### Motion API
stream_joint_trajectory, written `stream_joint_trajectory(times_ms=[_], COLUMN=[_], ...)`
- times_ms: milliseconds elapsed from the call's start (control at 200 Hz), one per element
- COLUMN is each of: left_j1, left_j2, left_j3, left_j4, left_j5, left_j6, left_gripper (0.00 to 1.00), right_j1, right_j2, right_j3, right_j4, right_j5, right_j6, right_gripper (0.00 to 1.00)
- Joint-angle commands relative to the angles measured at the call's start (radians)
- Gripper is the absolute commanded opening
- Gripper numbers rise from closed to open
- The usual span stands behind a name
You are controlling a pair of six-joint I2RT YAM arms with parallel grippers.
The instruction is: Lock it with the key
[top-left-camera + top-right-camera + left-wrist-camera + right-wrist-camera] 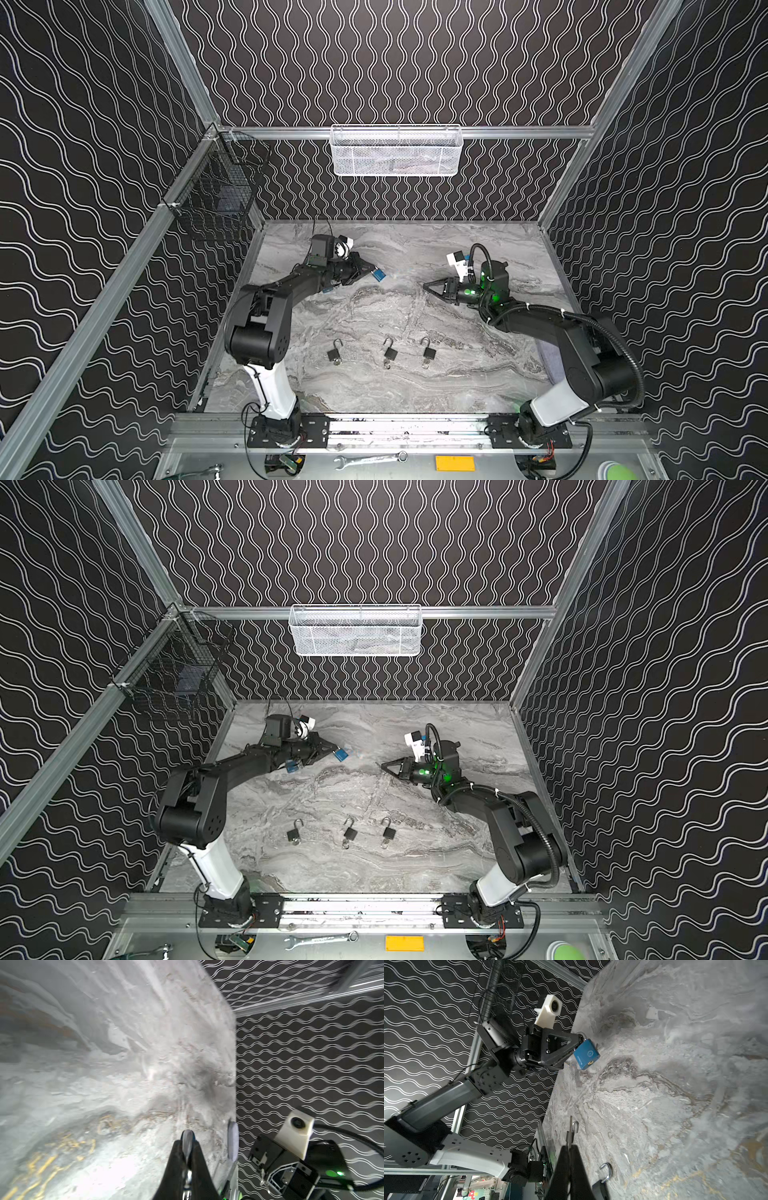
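Top and wrist views of the marble table (478, 374). We see the left gripper (371, 271) with its jaws closed on the shackle of the blue padlock (379, 274), held above the table at about 12 o'clock from the table's centre; in the right wrist view the padlock (586, 1054) juts beyond the fingertips with its keyhole end in sight. Toward 3 o'clock from it, near but apart, the right gripper (425, 286) points at the padlock, its jaws clamped on the key (570, 1131), a thin blade projecting from the tips. We note a second blue padlock (291, 766) under the left arm and a row of three black padlocks (390, 353) at 6 o'clock
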Motion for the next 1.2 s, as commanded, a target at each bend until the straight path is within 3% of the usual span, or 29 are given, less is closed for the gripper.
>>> stream_joint_trajectory(times_ms=[0,360,656,911,1196], left_j1=[0.017,0.071,0.077,0.094,0.103], left_j2=[0.057,0.243,0.305,0.333,0.368], left_j3=[0.073,0.335,0.390,0.447,0.469], left_j4=[-0.168,-0.434,-0.511,-0.595,-0.596], left_j5=[-0.009,-0.066,-0.084,-0.093,-0.077], left_j6=[0.106,0.237,0.295,0.346,0.345], left_gripper=[0.00,0.00,0.00,0.00,0.00], right_j1=[0.002,0.011,0.021,0.042,0.047], right_j2=[0.042,0.156,0.205,0.230,0.265], right_j3=[0.029,0.086,0.134,0.208,0.262], right_j4=[-0.080,-0.005,0.009,-0.088,-0.083], right_j5=[0.005,-0.007,-0.016,-0.001,0.027], right_j6=[-0.078,-0.034,-0.017,-0.061,-0.027], right_gripper=[0.00,0.00,0.00,0.00,0.00])
